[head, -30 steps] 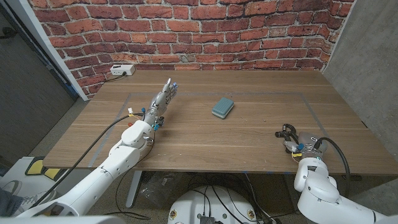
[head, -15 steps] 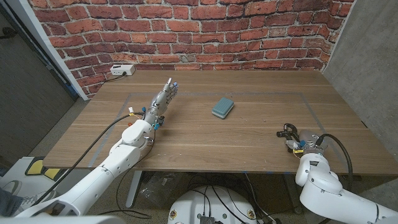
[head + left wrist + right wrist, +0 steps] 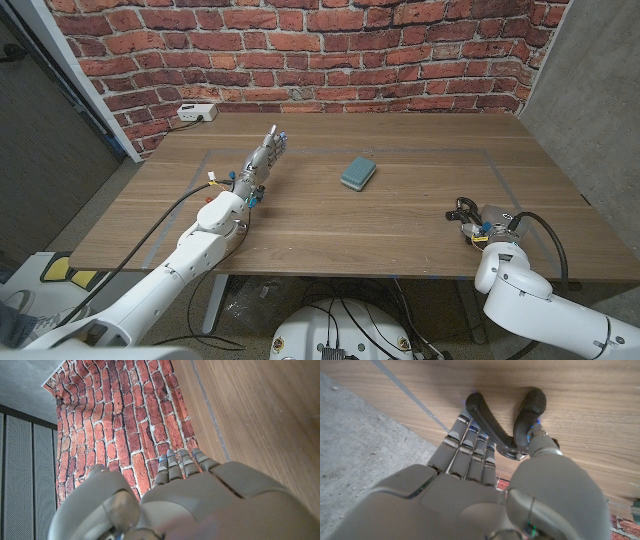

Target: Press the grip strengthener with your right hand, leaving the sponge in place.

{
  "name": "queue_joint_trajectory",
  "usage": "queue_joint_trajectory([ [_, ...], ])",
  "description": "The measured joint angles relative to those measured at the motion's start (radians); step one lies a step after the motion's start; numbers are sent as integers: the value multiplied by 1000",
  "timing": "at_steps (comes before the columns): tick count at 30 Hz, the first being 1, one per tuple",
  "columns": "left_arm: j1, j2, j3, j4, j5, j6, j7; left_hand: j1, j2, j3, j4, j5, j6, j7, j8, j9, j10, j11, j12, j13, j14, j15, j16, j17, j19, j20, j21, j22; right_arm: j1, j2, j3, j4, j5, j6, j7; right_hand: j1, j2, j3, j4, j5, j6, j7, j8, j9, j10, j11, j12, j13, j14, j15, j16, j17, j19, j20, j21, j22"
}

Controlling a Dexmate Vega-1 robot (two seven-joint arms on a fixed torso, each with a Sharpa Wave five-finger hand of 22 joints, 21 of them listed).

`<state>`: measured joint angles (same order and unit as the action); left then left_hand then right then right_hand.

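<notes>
Head view: teal rectangular foam sponge (image 3: 357, 172) lies near the centre of the brown wooden table (image 3: 400, 215). Black two-handled grip strengthener (image 3: 463, 212) sits at 4 o'clock from it, grasped by the right hand (image 3: 487, 226). Left hand (image 3: 259, 163), at 9 o'clock of the sponge, is released, fingers extended.

Left wrist view: left hand (image 3: 190, 495) holds nothing.

Right wrist view: right hand (image 3: 485, 485) clasps the strengthener (image 3: 507, 420), fingers on one handle, thumb on the other.

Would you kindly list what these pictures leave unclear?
- Head view: the strengthener is small and partly behind the right hand; the grip is unclear.
- Right wrist view: the spring end is partly hidden by the thumb.
- Left wrist view: the left hand hides its palm.
</notes>
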<state>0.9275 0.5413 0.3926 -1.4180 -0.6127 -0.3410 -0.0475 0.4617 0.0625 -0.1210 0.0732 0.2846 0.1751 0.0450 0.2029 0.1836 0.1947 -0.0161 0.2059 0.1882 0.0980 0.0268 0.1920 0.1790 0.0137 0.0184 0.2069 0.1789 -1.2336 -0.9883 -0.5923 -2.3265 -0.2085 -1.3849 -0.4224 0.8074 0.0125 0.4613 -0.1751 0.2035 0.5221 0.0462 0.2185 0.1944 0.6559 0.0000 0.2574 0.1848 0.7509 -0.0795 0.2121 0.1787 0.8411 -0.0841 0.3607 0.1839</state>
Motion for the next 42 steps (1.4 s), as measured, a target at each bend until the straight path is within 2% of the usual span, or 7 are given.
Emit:
queue_joint_trajectory([
  [10,-13,-2,3,15,-3,4,-8,-1,1,0,0,0,4,-4,0,0,0,0,0,0,0,0,0,0,-3,3,-4,0,4,-1,13,-8,72,4,-71,8,5,7,-1,-3,5,-5,0,-1,10,-1,-4,-2,0,0,-4,6,0,0,-1,-1],
  [13,-18,-4,4,21,-4,6,-12,-12,12,0,0,0,4,-4,0,0,0,0,0,0,2,2,0,0,-3,3,-4,0,3,-1,21,-15,87,3,-87,9,4,8,0,-1,5,-5,0,-1,10,-1,-4,-1,1,1,-5,6,0,0,-1,0],
  [24,-28,-6,5,33,-8,6,-23,-5,19,0,0,0,4,-4,0,0,0,0,0,0,2,2,0,0,-3,3,-4,0,2,-7,28,-43,102,-4,-134,9,4,10,2,0,5,-5,0,-1,12,-2,-4,1,2,1,-9,7,11,-11,2,2],
  [31,-31,-7,5,37,-8,6,-27,4,9,-4,4,-4,4,-4,0,0,0,0,0,0,2,2,0,0,-3,3,-4,0,-16,-5,51,-62,72,-8,-134,9,4,10,2,0,5,-5,-7,-1,4,5,-11,2,-15,3,-20,7,3,-22,1,2],
  [32,-31,-7,5,37,-8,6,-27,4,9,-4,4,-4,4,-4,0,0,0,0,0,0,2,2,0,0,-3,3,-4,0,-20,-3,54,-64,69,-9,-133,9,4,17,9,0,5,-5,-8,-1,4,5,-11,2,-15,3,-20,8,1,-23,-2,2],
  [42,-31,-4,5,34,-8,6,-27,4,10,-4,4,-4,4,-4,0,0,0,0,0,0,2,2,0,0,-3,3,-4,0,-61,20,86,-104,-65,-11,-69,18,13,18,10,0,-1,0,-8,0,-3,1,-14,0,-33,7,-24,10,-5,-21,-6,1],
])
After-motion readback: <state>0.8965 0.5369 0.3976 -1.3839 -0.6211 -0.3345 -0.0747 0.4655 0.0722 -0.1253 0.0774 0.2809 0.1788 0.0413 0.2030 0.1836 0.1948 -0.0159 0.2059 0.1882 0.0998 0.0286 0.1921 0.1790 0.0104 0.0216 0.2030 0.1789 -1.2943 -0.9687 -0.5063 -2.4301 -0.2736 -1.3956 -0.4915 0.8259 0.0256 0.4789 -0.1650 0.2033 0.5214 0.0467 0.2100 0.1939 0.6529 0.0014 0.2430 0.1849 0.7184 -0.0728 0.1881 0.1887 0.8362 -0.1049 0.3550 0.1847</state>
